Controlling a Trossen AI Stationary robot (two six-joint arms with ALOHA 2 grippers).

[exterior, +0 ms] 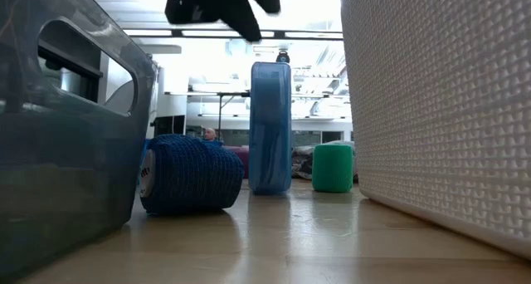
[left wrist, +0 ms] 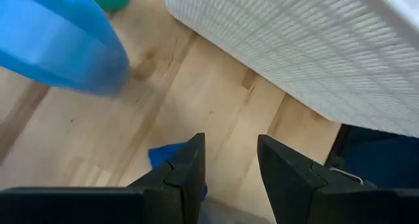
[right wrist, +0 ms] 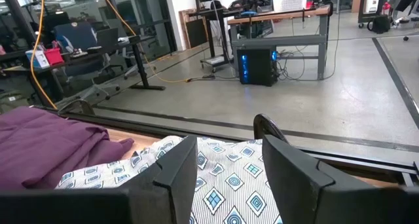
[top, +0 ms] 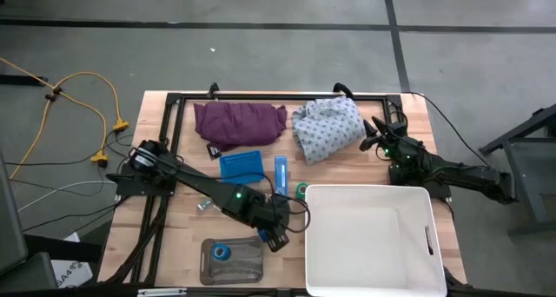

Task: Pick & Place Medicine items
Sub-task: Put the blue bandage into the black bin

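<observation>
The left fingers (left wrist: 228, 175) hang slightly parted and empty well above the blue roll (exterior: 189, 174) on the bench (left wrist: 196, 93), beside the white basket (top: 369, 236). Descending off-centre could nudge the roll away, or topple the blue case (exterior: 271, 128).

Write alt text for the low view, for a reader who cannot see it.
At table height, a dark blue wrap roll lies on its side on the wooden table, with an upright blue case and a small green roll behind it. A clear bin fills the left edge, a white textured basket the right; a dark gripper hangs above.
</observation>
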